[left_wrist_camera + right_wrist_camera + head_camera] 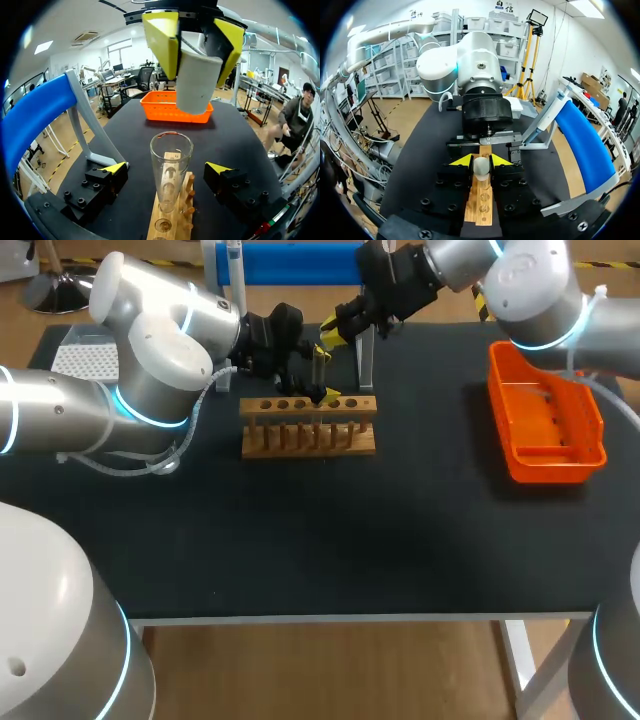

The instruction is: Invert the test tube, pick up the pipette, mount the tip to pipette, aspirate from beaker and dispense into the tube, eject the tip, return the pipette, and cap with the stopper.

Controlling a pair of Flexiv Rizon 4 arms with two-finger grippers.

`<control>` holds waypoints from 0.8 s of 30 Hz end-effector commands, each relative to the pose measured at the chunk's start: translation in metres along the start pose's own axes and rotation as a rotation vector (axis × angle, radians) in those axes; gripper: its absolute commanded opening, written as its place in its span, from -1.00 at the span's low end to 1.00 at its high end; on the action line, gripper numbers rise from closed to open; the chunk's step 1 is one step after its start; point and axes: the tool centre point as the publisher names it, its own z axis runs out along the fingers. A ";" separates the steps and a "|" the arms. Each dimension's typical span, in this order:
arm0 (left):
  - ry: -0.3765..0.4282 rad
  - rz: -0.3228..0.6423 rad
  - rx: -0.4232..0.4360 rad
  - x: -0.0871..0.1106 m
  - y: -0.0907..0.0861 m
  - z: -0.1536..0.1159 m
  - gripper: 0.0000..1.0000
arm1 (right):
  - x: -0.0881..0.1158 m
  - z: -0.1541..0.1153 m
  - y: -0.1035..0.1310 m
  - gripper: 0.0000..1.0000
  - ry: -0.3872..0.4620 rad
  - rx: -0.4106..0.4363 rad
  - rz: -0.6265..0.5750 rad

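Note:
A clear glass test tube (171, 167) stands upright, mouth up, in the wooden rack (310, 430). My left gripper (167, 169) is open, its yellow-tipped fingers (116, 168) wide apart on either side of the tube without touching it. My right gripper (481, 161) is shut on a white stopper (481, 168). In the left wrist view the stopper (196, 82) hangs just above and slightly beyond the tube's mouth. In the head view the right gripper (333, 332) is behind the rack. The pipette (545, 116) rests on the blue stand (585, 145).
An orange tray (590, 420) lies at the table's right side. A white tip box (85, 360) sits at the far left. The blue pipette stand (290, 262) runs along the back edge behind the rack. Bare black tabletop stretches in front of the rack.

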 end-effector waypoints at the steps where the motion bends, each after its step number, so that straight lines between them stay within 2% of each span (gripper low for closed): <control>1: 0.001 -0.001 -0.002 0.000 0.000 0.000 1.00 | -0.007 0.003 0.001 -1.00 0.009 0.005 0.001; 24: 0.001 -0.001 -0.002 0.000 0.000 0.000 1.00 | -0.011 0.017 -0.005 -1.00 0.011 0.019 0.004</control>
